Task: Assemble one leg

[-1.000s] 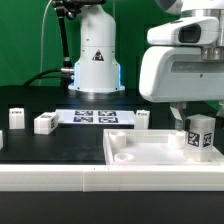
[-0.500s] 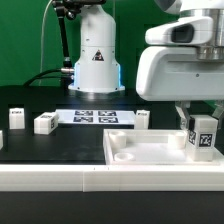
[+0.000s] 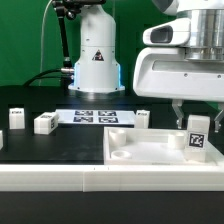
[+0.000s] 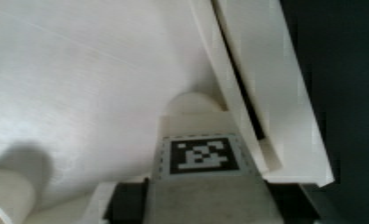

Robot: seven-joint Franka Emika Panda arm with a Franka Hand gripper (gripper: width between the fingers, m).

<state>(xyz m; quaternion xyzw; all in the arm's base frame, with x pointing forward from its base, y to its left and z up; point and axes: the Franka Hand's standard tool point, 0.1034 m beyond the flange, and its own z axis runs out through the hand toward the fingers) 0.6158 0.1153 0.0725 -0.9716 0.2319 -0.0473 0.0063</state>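
Observation:
My gripper (image 3: 196,124) is shut on a leg (image 3: 197,137), a small white post with a black-and-white tag on its face. It holds the leg upright over the right corner of the large white tray-like piece (image 3: 150,148), its lower end at or just above the surface. In the wrist view the leg (image 4: 202,150) runs out between the two dark fingers (image 4: 135,200) of the gripper (image 4: 202,206), close beside the tray's raised rim (image 4: 252,90). Whether the leg touches the tray I cannot tell.
More legs (image 3: 16,119) (image 3: 45,123) (image 3: 143,118) lie on the black table to the left of and behind the tray. The marker board (image 3: 95,117) lies before the arm's base (image 3: 97,60). A round boss (image 4: 10,192) rises from the tray near the held leg.
The gripper has closed and the held leg has turned noticeably over the tray's corner. The tray has also shifted slightly.

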